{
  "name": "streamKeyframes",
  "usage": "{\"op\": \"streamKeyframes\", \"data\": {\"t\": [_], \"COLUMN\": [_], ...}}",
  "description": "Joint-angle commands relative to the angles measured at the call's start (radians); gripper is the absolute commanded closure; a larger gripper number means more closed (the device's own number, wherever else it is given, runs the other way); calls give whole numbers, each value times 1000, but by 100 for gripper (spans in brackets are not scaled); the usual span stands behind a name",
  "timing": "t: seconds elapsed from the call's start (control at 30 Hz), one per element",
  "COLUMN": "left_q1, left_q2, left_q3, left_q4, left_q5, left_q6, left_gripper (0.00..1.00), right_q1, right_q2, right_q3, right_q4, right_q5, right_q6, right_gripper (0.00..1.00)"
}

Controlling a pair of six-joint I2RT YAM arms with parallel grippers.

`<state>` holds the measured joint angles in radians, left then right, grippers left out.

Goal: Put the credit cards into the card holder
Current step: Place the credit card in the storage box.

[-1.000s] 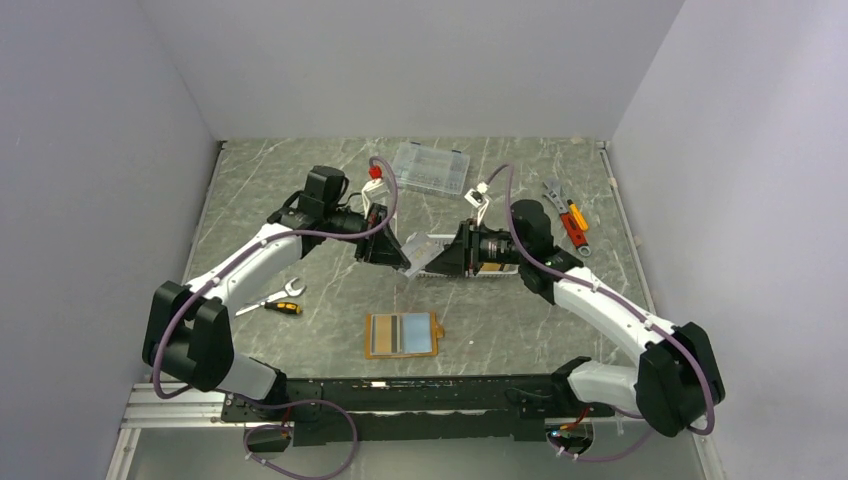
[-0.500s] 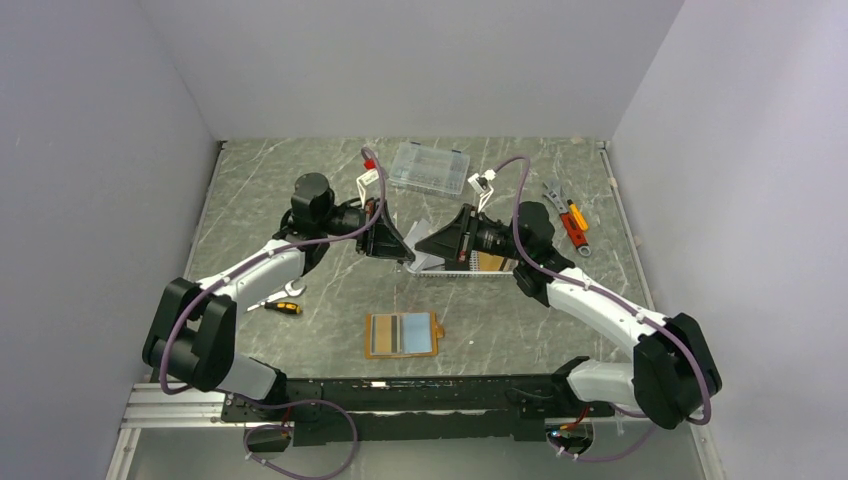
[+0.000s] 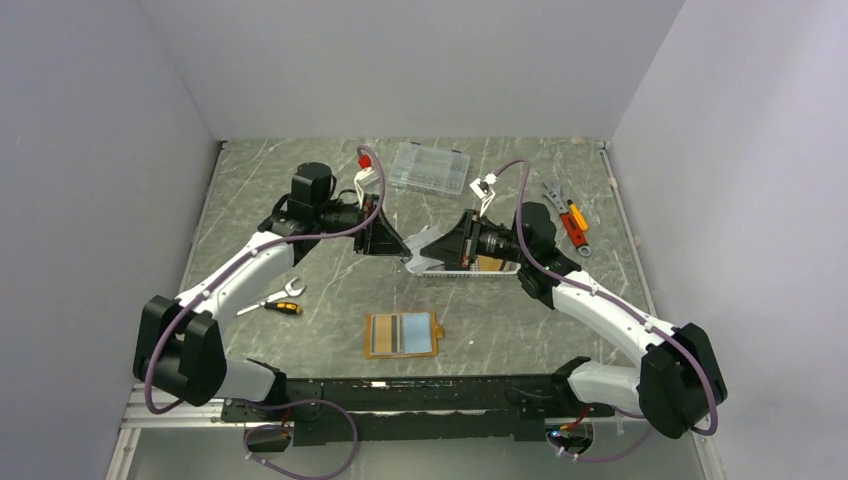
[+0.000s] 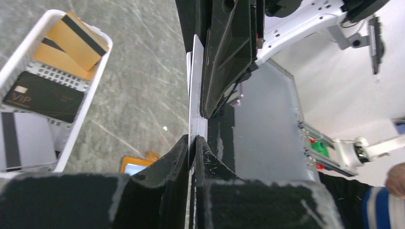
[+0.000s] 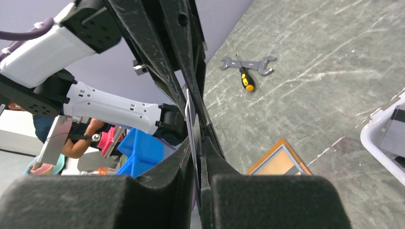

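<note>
pinching one pale card point(image 4: 197, 105) between them, left hand point(image 4: 192, 141) and right hand point(image 5: 197, 142) both closed.

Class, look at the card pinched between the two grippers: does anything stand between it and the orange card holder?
Nothing visible does. The card, shut in both the left gripper and the right gripper, hangs above the table. The card holder lies open towards the near edge. The white basket sits on the far side, off that path.
</note>
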<state>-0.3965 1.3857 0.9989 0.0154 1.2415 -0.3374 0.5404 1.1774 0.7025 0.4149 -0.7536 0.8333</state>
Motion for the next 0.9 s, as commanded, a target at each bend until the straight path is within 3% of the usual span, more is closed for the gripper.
{"op": "streamKeyframes", "data": {"t": [0.0, 0.53, 0.87], "left_q1": [11, 12, 20], "left_q2": [-55, -53, -37], "left_q3": [45, -13, 5], "left_q4": [-185, -79, -86], "left_q5": [-110, -42, -18], "left_q6": [202, 148, 156], "left_gripper": [87, 100, 100], "right_q1": [0, -1, -2], "right_q2": [-4, 38, 41], "right_q3": [42, 112, 109], "right_q4": [-29, -134, -164], "right_q5": [-47, -77, -103], "right_q6": [-21, -69, -83], "right_gripper": [89, 88, 85]}}
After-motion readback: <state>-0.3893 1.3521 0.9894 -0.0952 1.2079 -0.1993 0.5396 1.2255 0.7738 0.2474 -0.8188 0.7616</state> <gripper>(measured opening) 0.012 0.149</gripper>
